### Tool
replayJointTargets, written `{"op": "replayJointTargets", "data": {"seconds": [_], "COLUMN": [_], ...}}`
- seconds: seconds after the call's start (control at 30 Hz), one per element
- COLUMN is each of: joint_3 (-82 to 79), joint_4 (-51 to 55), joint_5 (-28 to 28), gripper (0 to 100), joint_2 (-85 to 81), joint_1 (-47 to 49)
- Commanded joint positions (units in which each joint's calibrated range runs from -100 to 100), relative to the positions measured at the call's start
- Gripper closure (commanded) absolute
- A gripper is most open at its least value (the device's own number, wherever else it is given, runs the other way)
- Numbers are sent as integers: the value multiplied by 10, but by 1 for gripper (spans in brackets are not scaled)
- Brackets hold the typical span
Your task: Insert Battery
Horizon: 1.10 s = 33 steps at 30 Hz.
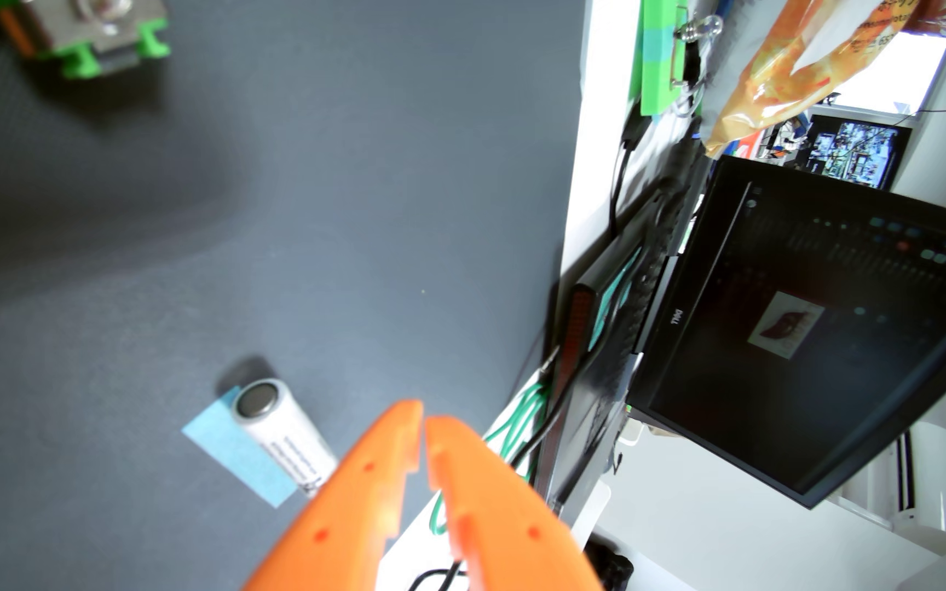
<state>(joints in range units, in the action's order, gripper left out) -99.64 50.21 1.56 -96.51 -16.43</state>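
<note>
Gripper (424, 420): orange two-finger one, came in from the bottom edge of the wrist view, tips pretty much pinched together with just a sliver of gap, and nothing was between them.
Battery (280, 429): white cylinder lying on its side on the dark mat, flat metal end facing the camera, lower end tucked behind the left finger. It sat just left of the gripper tips, not in them.
Blue tape (237, 454): a light blue strip stuck flat on the mat, running right alongside the battery and touching it on its left.
Mat (288, 199): dark grey, filled most of the left side of the picture.
Holder (89, 34): grey block with green clips and an orange edge, up in the top left corner, well apart from the battery, blurry.
Monitor (835, 335): black screen off the mat on the right, dim picture on it.
Green cable (516, 417): looped beside the mat's edge, right behind the gripper tips.
</note>
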Motion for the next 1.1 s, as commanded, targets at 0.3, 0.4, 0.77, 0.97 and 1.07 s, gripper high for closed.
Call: {"op": "replayJointTargets", "data": {"seconds": [0.3, 0.4, 0.77, 0.97, 1.07], "joint_3": [202, 203, 252, 363, 424], "joint_4": [135, 135, 141, 143, 171], "joint_5": [-8, -18, -27, -28, -32], "gripper": [99, 99, 99, 99, 99], "joint_2": [-2, -2, 93, 249, 320], "joint_1": [36, 45, 45, 34, 36]}}
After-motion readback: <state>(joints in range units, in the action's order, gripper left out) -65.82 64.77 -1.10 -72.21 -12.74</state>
